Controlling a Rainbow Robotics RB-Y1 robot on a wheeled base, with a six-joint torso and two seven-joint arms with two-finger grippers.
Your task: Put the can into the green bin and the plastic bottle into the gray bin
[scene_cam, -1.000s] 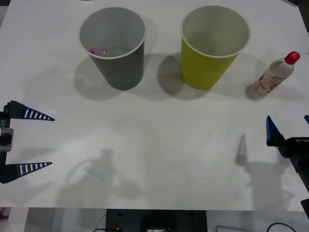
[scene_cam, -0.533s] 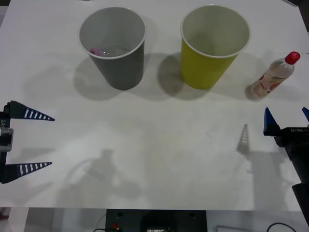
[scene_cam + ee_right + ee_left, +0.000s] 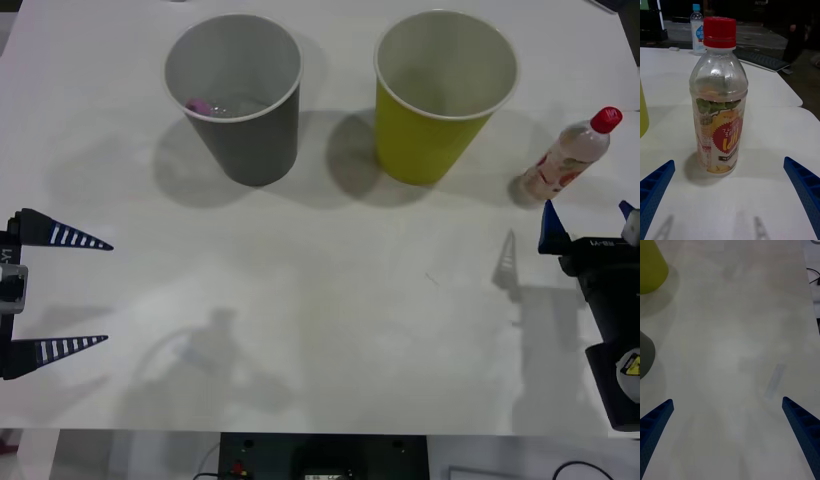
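Right pincer [image 3: 585,222] moved forward, spread wide, upright plastic bottle [image 3: 567,158] just ahead, seemingly untouched

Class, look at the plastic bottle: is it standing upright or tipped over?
Upright: the plastic bottle stands on its base, red cap on top.

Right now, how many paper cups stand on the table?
2. The gray bin stands toward the far left, the green bin beside it to the right, apart from it. Neither claw is near them.
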